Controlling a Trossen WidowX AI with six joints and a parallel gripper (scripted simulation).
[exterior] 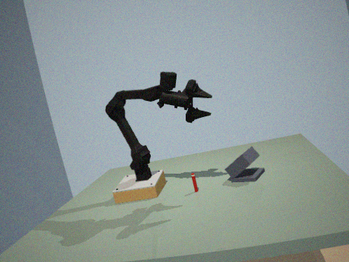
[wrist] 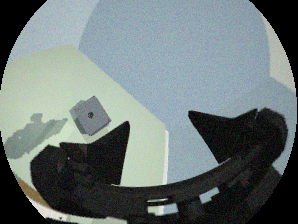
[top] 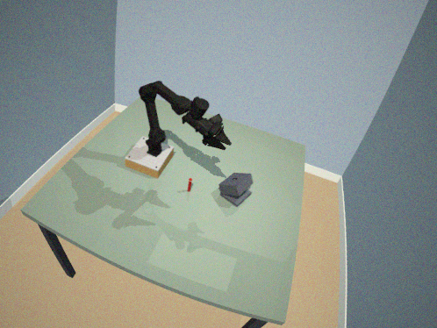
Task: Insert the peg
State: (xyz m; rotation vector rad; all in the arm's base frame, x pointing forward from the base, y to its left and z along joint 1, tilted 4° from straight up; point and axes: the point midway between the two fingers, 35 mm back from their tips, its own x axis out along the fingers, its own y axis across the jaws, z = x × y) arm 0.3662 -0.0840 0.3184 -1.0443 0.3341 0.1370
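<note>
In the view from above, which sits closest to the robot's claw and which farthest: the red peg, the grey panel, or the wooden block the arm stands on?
The gripper hangs open and empty in the air.
1. Panel: just in front of the gripper, lower on the table.
2. Peg: upright, between panel and base, and close to the panel's rank, so not a firm call.
3. Base: back under the arm's foot.

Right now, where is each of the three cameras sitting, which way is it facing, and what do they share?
Top: high above a table corner, looking down on the whole arm, the open gripper, red peg and sloped panel.
Exterior: low at the table's side, seeing the arm in profile, the peg and panel.
Wrist: on the gripper, looking past both fingers at the panel's hole.
Shared: all show the panel; top and exterior both show the peg.
</note>
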